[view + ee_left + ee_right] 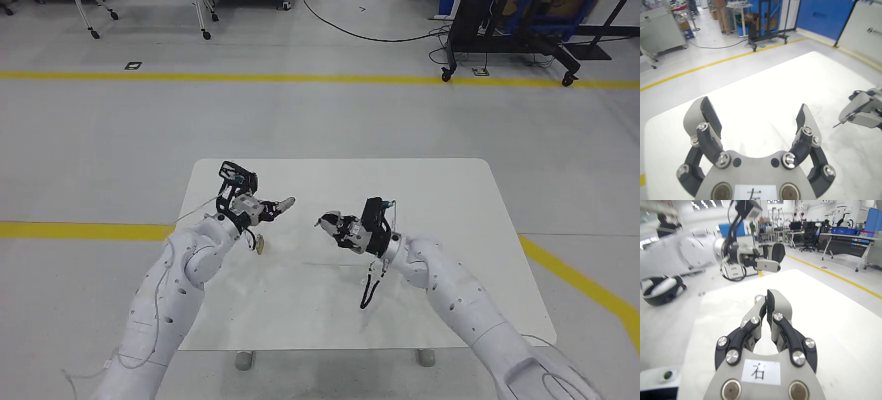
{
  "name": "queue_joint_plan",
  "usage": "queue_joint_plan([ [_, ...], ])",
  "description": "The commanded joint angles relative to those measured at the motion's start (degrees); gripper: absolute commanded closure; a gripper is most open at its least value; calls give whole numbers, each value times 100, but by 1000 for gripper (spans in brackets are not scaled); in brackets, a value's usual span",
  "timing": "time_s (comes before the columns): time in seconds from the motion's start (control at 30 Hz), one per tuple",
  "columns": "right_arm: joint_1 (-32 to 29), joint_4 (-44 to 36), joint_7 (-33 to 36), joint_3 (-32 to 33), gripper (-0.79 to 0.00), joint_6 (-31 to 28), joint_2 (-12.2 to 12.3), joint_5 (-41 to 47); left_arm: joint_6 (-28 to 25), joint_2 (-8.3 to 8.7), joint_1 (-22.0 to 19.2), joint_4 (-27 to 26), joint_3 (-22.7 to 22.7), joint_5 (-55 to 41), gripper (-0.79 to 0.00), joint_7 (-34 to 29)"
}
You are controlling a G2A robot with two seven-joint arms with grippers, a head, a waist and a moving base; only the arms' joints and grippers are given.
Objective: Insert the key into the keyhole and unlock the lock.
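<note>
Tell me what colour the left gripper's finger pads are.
Pads on the left gripper: black, ribbed; best in left wrist view.

the white table (450, 300) with rounded corners is standing on the grey floor (100, 150). a small brass-coloured lock (258, 243) is lying directly on the top, toward its left side. faint dark scuff marks (844, 147) are showing on the white surface nearer the middle.
</note>
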Motion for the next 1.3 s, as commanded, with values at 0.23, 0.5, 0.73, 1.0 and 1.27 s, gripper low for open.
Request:
queue_joint_plan([
  [0.23,109,168,308,41,0,-183,-55,1005,-974,-34,-220,785,-91,-1956,-785,-171],
  [0.5,-23,135,345,73,0,-244,-69,1426,-1721,-139,-105,1049,215,-5046,-785,-1039],
  [0.73,-1,290,1122,-63,0,-546,-139,2971,-2340,-78,-435,1377,444,-6721,-785,-2901],
  [1.0,16,74,1960,-307,0,-546,-128,4110,-2428,-63,-682,1471,683,-6009,-597,-3275],
  [1.27,118,205,2289,-453,0,-546,-154,4459,-2365,-89,-739,1459,910,-5787,-603,-3193],
])
